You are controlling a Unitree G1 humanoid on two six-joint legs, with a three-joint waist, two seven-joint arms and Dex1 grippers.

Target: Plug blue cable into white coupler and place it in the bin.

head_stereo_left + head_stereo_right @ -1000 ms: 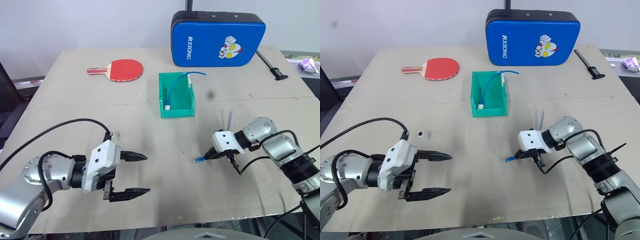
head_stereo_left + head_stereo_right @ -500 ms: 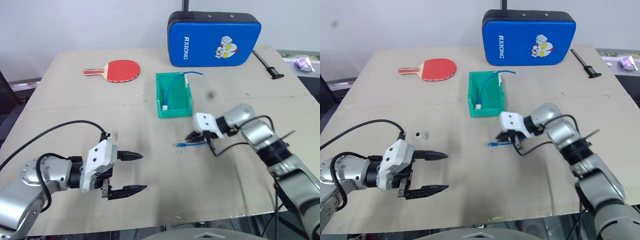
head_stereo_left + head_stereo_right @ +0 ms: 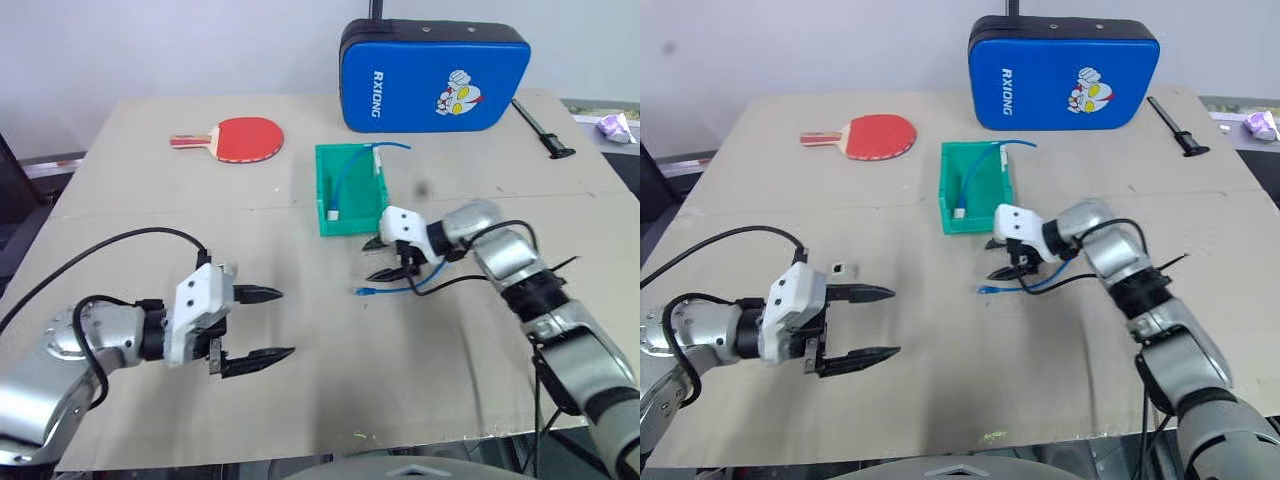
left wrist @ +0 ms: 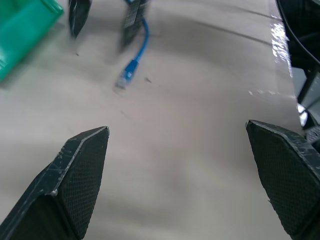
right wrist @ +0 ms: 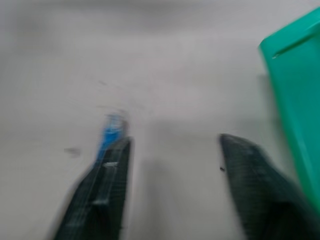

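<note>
Your right gripper has its two fingers spread apart, and it holds nothing. It sits just in front of the bin. The cable lies flat on the table, right by that gripper. Its clear plug points toward your left gripper, and the rest runs in a gentle curve under the right gripper. In the right wrist view, the blue end sits close against one finger, not between the two.

Your left gripper is spread wide too, and it is empty. It hangs over the table, well apart from the cable. The coupler sits on the table just behind it.

The cable looks very light and bendy. If you grab it in the middle, I think the plug end will flop and droop. So pinch it just behind the plug, where it is stiffest. Then the plug will point where you want it. It is thin and lies flat, so come down low and squeeze gently, or it may slide away.

The coupler is tiny, hard and light. A bump could knock it away. Hold it by its sides and leave the dark hole free.

There is already an other cable in the bin. Leave that one alone.
</note>
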